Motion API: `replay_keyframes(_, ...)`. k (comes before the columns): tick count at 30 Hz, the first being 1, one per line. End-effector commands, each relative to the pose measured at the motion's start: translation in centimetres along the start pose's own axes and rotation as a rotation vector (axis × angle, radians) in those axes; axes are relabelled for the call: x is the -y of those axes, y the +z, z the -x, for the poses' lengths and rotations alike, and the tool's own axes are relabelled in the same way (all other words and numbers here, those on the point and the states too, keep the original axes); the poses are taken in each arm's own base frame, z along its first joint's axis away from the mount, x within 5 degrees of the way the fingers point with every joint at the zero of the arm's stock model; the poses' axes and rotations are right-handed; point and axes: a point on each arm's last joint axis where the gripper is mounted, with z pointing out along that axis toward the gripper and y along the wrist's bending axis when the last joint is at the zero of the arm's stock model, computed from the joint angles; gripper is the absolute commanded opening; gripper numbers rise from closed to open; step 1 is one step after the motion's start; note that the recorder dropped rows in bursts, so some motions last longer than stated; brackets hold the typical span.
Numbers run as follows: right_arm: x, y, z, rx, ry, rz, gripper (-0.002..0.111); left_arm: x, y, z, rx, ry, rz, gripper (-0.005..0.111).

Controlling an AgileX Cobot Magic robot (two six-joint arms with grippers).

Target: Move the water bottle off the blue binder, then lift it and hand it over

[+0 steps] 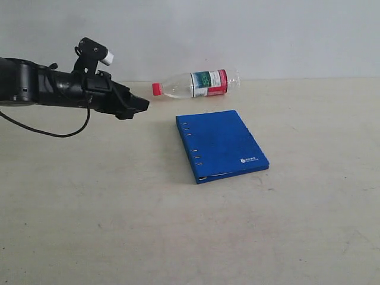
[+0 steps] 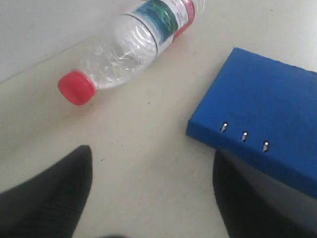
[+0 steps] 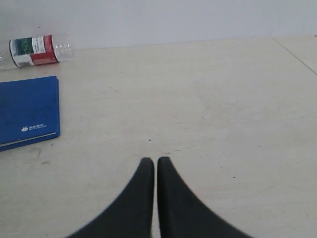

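One water bottle (image 1: 196, 83) lying near blue binder (image 1: 221, 145) — left end effector (image 1: 140, 105) released, right end effector (image 3: 156, 161) clenched.

Stays bright, soft and even, throws only a faint shadow beside the binder (image 1: 221, 145), blurs the left fingers (image 2: 44, 198) slightly.

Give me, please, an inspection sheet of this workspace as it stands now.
Surface: pale table, faintly scuffed.
Job's things: water bottle lies on its side on the table, apart from the blue binder, red cap toward the left arm; binder closed, flat.
Clutter: nothing seen.
End effectors: left end effector open, empty, near the cap; right end effector shut, empty.
Cables: black cable hangs under the left arm.
Surroundings: plain wall behind the bottle.
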Motion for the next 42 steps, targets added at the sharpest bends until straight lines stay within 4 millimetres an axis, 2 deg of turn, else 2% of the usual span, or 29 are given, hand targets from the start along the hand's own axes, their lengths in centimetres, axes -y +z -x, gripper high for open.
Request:
replay_keyframes(1, 0.0, 0.0, 0.1, 0.01, -0.004, -0.003, 0.0, 0.1, 0.1, 0.2, -0.016, 0.048, -0.004, 0.064)
replay_keyframes(7, 0.0, 0.0, 0.1, 0.01, -0.004, -0.003, 0.0, -0.3, 0.1, 0.2, -0.027, 0.051, 0.026, 0.064)
replay_keyframes(10, 0.0, 0.0, 0.1, 0.01, -0.004, -0.003, 0.0, -0.9, 1.4, 2.2, -0.007, 0.191, 0.011, 0.064)
replay_keyframes(12, 0.0, 0.0, 0.1, 0.01, -0.004, -0.003, 0.0, -0.5, 3.2, 4.7, 0.024, 0.344, -0.008, 0.064)
replay_keyframes(14, 0.0, 0.0, 0.1, 0.01, -0.004, -0.003, 0.0, -0.4, 4.7, 6.7, 0.057, 0.423, 0.022, 0.064)
replay_keyframes(16, 0.0, 0.0, 0.1, 0.01, -0.004, -0.003, 0.0, -0.8, 5.8, 7.1, 0.032, 0.47, 0.104, 0.064)
replay_keyframes(20, 0.0, 0.0, 0.1, 0.01, -0.004, -0.003, 0.0, -1.8, 7.7, 6.3, -0.005, 0.435, 0.144, 0.064)
replay_keyframes(24, 0.0, 0.0, 0.1, 0.01, -0.004, -0.003, 0.0, -1.5, 8.8, 4.9, -0.117, 0.367, 0.123, 0.064)
replay_keyframes(28, 0.0, 0.0, 0.1, 0.01, -0.004, -0.003, 0.0, -2.0, 9.7, 4.1, -0.186, 0.282, 0.16, 0.064)
replay_keyframes(33, 0.0, 0.0, 0.1, 0.01, -0.004, -0.003, 0.0, -2.7, 10.7, 4.6, -0.161, 0.306, 0.174, 0.064)
replay_keyframes(37, 0.0, 0.0, 0.1, 0.01, -0.004, -0.003, 0.0, -2.4, 12.0, 4.7, -0.163, 0.379, 0.116, 0.064)
replay_keyframes(42, 0.0, 0.0, 0.1, 0.01, -0.004, -0.003, 0.0, -2.3, 14.1, 2.8, -0.186, 0.398, 0.068, 0.064)
